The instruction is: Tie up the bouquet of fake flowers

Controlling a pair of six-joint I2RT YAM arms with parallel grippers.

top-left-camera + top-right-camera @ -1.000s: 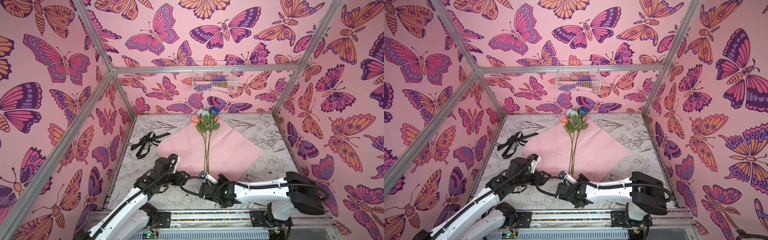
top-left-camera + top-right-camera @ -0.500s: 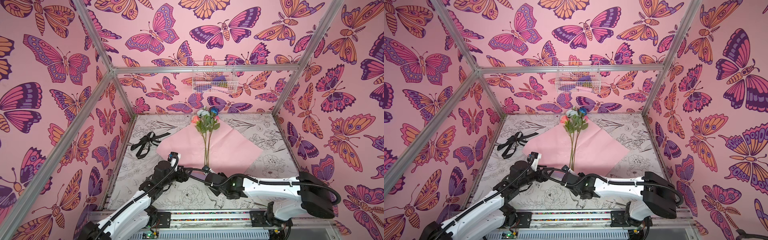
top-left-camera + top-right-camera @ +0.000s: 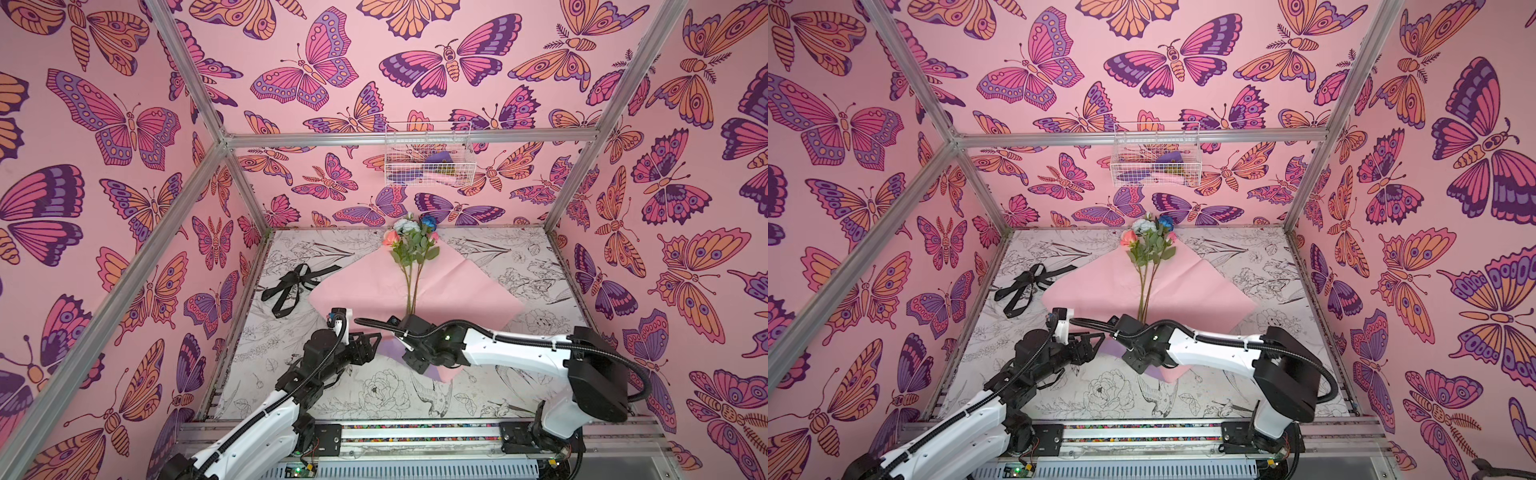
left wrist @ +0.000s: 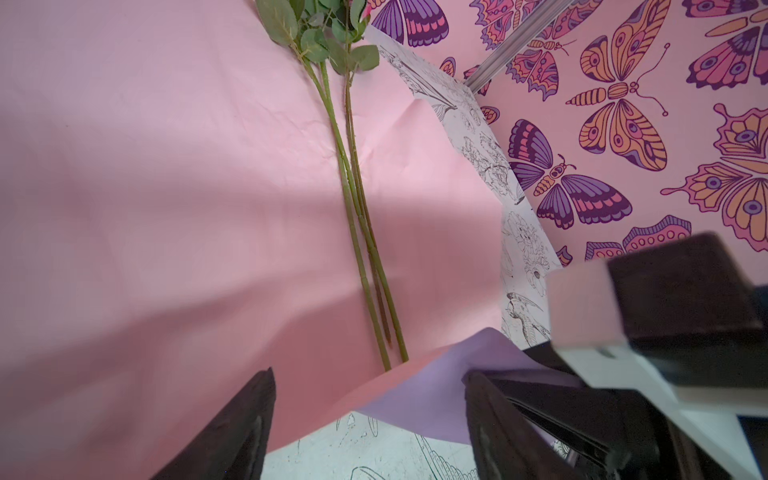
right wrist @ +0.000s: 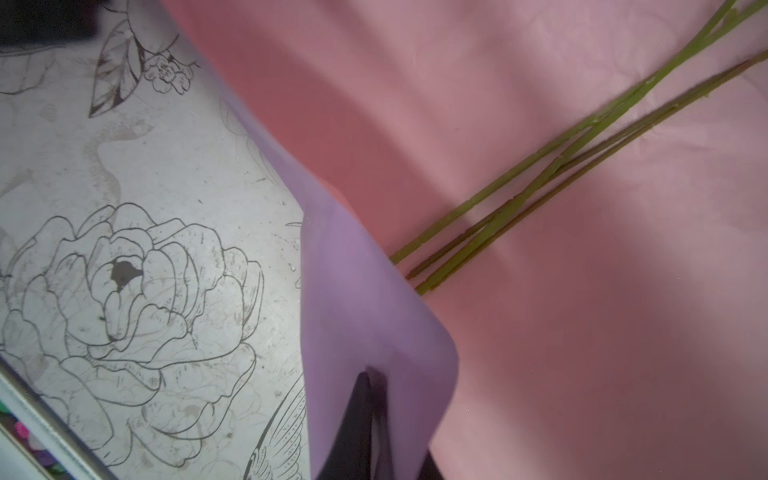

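Right claw [image 5: 370, 390] pinched the paper [image 5: 365, 291] corner, bouquet [image 3: 413, 249] stems just past it | left claw [image 4: 370, 378] was open beside | I thought: wrapping step | next: fold corner over stems.

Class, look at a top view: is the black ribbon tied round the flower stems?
No, the black ribbon lies beside the pink paper, apart from the stems.

We find the bouquet of fake flowers [image 3: 411, 249] lying flat on pink paper [image 3: 457, 286], its four thin green and brownish stems loose and side by side. The cut ends rest just beyond the right gripper [image 5: 370, 386] and just ahead of the left gripper [image 4: 370, 415]. Peach-pink, pale white and deep blue blooms, above green leaves, point away from both.
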